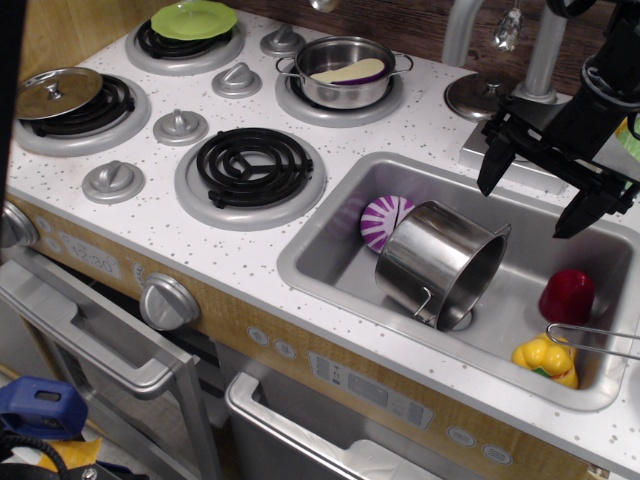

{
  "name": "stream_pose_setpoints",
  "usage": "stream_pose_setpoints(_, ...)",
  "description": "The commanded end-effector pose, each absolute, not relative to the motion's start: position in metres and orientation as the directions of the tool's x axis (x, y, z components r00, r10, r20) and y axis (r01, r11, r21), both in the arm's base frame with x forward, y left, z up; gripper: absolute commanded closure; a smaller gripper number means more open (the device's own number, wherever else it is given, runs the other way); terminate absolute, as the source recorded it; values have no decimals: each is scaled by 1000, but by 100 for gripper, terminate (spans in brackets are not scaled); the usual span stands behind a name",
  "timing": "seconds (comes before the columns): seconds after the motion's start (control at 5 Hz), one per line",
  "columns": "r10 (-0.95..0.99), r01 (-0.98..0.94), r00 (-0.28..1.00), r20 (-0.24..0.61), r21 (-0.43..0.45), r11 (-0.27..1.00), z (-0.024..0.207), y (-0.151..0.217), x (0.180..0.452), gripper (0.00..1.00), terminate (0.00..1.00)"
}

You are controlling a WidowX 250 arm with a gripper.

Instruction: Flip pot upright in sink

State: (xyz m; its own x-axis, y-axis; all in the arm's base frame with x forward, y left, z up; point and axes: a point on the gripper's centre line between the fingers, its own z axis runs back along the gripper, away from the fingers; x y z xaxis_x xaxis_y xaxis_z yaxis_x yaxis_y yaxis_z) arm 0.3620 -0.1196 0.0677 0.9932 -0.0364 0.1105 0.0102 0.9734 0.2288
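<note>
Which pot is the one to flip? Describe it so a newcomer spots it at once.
Find the grey sink set in the speckled counter, right of the burners. The pot lies on its side in the middle of the basin, mouth facing right, with a purple-striped toy behind it. Unlike the shallower pot on the back burner, it is tall-sided, empty and tipped over.

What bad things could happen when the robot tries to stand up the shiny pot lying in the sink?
1. The pot is smooth and round and lies on its side, so it might slip or roll when the open tool pinches it.
2. The purple striped toy sits right against the pot, and the red pepper and yellow pepper lie close by. Swinging the pot up may knock them around the sink.
3. The tool might bump the faucet right beside it.
</note>
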Motion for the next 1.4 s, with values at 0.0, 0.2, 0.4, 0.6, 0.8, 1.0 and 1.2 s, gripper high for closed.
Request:
stream_pose_setpoints(0.0,-36,10,993,111,229,973,68,-120,362,0,0)
stream_pose_setpoints(0.2,-89,31,987,134,383,923,65,-127,363,0,0)
stream_pose_setpoints(0.4,-147,58,978,150,477,877,62,-125,365,0,0)
stream_pose_setpoints(0.6,-178,60,968,180,518,853,56,-119,367,0,0)
stream_pose_setpoints(0.8,-201,63,960,197,547,835,49,-113,368,0,0)
stream_pose_setpoints(1.0,-266,76,938,222,617,783,30,-96,368,0,0)
stream_pose_setpoints(1.2,-289,71,927,239,646,760,17,-90,369,0,0)
